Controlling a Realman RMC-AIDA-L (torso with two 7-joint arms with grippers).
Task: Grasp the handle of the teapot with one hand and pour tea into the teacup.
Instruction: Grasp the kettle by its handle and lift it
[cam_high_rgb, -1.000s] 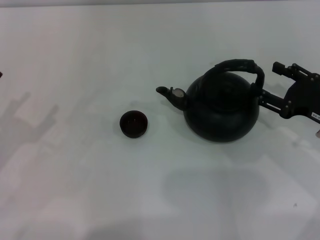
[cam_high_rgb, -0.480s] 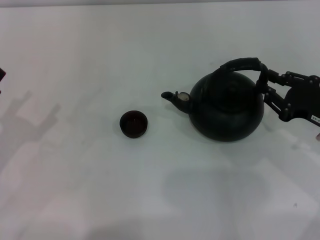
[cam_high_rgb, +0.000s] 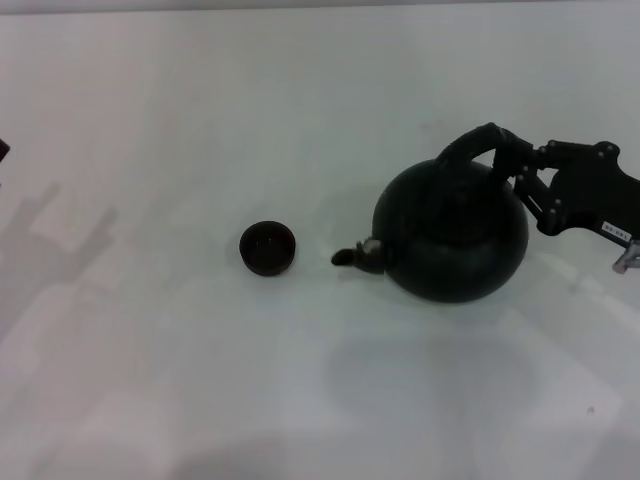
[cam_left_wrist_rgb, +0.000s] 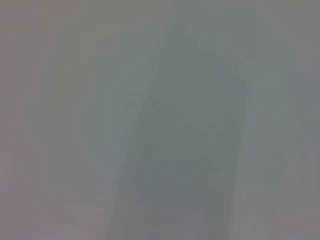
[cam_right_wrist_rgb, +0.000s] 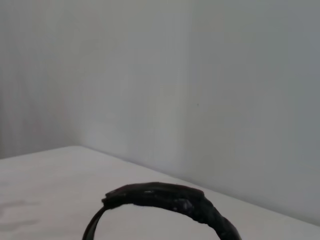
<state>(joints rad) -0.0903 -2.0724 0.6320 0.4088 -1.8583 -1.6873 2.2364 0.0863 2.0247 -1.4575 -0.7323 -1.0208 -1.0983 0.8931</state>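
- Your right gripper (cam_high_rgb: 520, 170) is clamped on the handle (cam_high_rgb: 478, 143) of the teapot (cam_high_rgb: 452, 233), at the end of the arch away from the spout, coming in from the robot's right
- Jaws look pinched tight around the hoop, nothing else between them
- Grip sits at the rear of the arch, so I judge the body can swing forward under it; that is why the pot hangs tipped
- Teapot is on the right half of the white table (cam_high_rgb: 150, 380), tilted with the spout (cam_high_rgb: 352, 256) low and pointing at the teacup (cam_high_rgb: 267, 248)
- I can't tell whether the pot's base touches the table or is just off it
- Spout tip is near the cup but not over it; a clear gap of bare table lies between them
- No stream visible, cup inside looks dark; can't tell if any tea is in it
- Right wrist view shows the handle arch (cam_right_wrist_rgb: 165, 197) against the white table top, with the wall behind, consistent with the camera riding right behind the grip
- Left gripper just shows its tip at the left edge of the head view; left wrist view shows nothing usable
- Judgement: pour not started. You need the spout carried across over the cup before tipping more, or tea lands on the table
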